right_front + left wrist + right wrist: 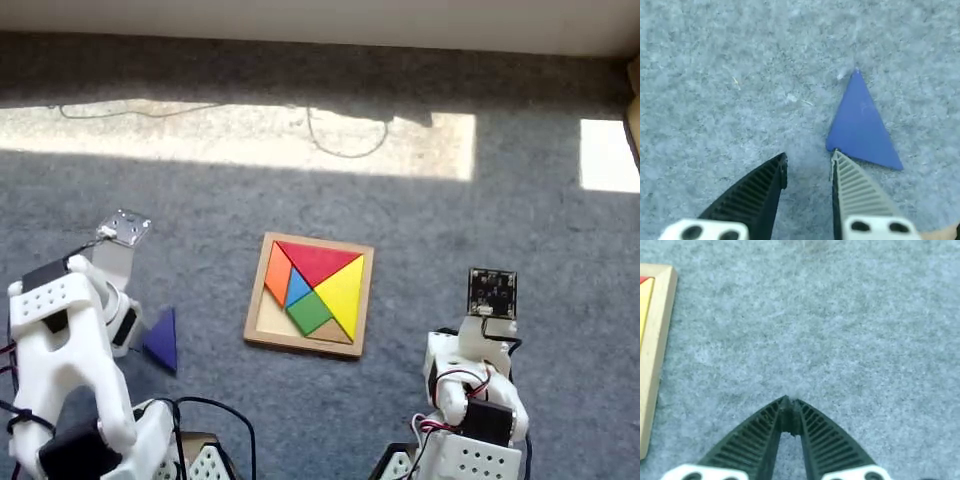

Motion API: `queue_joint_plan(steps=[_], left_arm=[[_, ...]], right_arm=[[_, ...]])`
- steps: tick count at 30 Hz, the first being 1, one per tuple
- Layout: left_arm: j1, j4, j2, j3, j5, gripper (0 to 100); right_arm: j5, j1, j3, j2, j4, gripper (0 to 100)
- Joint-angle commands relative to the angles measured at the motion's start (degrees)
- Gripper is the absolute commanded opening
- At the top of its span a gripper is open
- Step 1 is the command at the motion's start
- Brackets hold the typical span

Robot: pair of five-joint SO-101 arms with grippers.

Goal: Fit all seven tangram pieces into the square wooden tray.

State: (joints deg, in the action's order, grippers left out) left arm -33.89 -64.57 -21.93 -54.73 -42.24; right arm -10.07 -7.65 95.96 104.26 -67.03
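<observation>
Six pieces (318, 266) sit in the tray (320, 241); you must seat the triangle (860, 127). Left fingers (855, 187) are spread beside it; right fingers (765, 437) are pressed together.

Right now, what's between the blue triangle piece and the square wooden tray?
Bare grey carpet, nothing else, between blue triangle piece and square wooden tray; high view.

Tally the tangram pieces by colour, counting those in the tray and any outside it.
red piece: 1
orange piece: 1
yellow piece: 1
green piece: 1
light blue piece: 1
brown piece: 1
dark blue piece, outside the tray: 1
Total: 7
</observation>
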Motion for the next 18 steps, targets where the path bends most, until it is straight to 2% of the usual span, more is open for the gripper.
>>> queue_joint_plan(steps=[1, 6, 12, 18], left_arm=[[0.7, 4.0, 1.5, -1.6, -0.7, 15], [4.4, 7.9, 7.7, -1.2, -0.4, 15], [6.2, 4.8, 13.3, 4.9, -0.4, 15], [8.8, 4.8, 12.3, 5.1, -0.3, 15]], right_arm=[[-0.4, -0.7, 5.4, 0.9, 1.2, 0.9], [-0.4, -0.7, 5.4, 0.9, 1.2, 0.9], [-0.4, -0.7, 5.4, 0.9, 1.2, 0.9], [-0.4, -0.7, 5.4, 0.9, 1.2, 0.9]])
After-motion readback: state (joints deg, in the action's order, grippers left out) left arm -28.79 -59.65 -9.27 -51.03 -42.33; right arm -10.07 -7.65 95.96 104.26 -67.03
